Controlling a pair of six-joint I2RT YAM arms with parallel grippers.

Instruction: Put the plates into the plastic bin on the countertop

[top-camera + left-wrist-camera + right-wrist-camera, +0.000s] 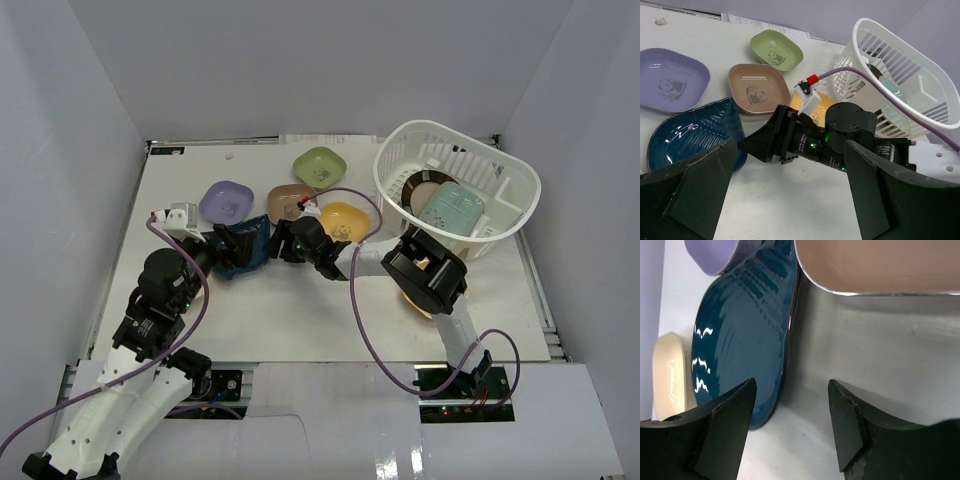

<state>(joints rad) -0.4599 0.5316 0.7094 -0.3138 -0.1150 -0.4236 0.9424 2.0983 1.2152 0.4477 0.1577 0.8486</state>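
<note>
- While the right gripper (792,390) stands spread wide beside the blue plate (745,325) on the countertop, the left gripper (790,145), also spread, crowds it; the arms could collide.
- One jaw may shove the plate's rim instead of straddling it.
- The plastic bin (470,240) sits well apart.

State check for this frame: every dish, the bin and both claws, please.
plastic bin: upright, two items inside
round plate: in bin
teal tray: in bin
green dish: on countertop
lavender dish: on countertop
brown dish: on countertop
yellow dish: on countertop
orange dish: mostly hidden under right arm
blue plate: on countertop, ungripped
left claw: open, empty
right claw: open, at blue plate's edge
</note>
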